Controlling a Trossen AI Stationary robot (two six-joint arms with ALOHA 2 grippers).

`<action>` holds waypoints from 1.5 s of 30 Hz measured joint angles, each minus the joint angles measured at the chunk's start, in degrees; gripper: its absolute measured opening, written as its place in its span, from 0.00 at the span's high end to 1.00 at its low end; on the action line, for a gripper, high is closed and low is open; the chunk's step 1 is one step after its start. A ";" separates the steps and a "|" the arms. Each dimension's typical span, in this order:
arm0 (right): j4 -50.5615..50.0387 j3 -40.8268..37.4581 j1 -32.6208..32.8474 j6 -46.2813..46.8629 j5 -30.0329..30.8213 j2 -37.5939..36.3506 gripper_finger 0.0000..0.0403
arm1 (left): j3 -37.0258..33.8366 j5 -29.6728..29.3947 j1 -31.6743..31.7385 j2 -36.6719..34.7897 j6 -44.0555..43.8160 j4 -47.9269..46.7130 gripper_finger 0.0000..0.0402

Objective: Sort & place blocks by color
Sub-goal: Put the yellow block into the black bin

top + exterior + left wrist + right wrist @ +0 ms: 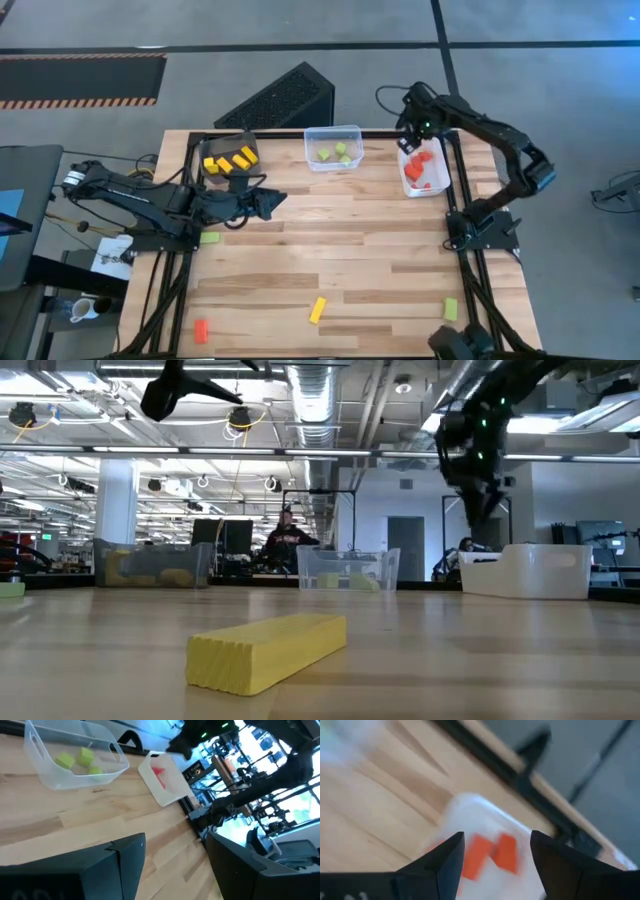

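- Both arms matte black, boxy links on black bases.
- Right arm [500, 140]: green status LED near the wrist, black cable looped above it.
- Left arm [140, 195]: silver fitting at its base end.
- Pincer fingers [445, 865]: dark, flat, angular plates.

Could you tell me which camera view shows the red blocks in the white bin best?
The high view: the red blocks lie unobstructed in the white bin. The right wrist view blurs them, the left wrist view shows a distant red smear, and the low view's bin wall hides them.
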 joint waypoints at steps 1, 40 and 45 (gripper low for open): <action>0.75 0.79 0.78 0.66 -1.17 -1.09 0.39 | 0.00 0.16 0.00 0.00 -0.04 -0.30 0.52; 24.34 2.51 63.33 27.38 -13.96 -0.82 0.39 | 0.10 30.61 -10.06 3.47 1.22 -30.78 0.52; 26.10 2.55 68.50 31.14 -13.91 2.70 0.39 | 0.09 37.69 -11.67 8.70 4.97 -30.77 0.52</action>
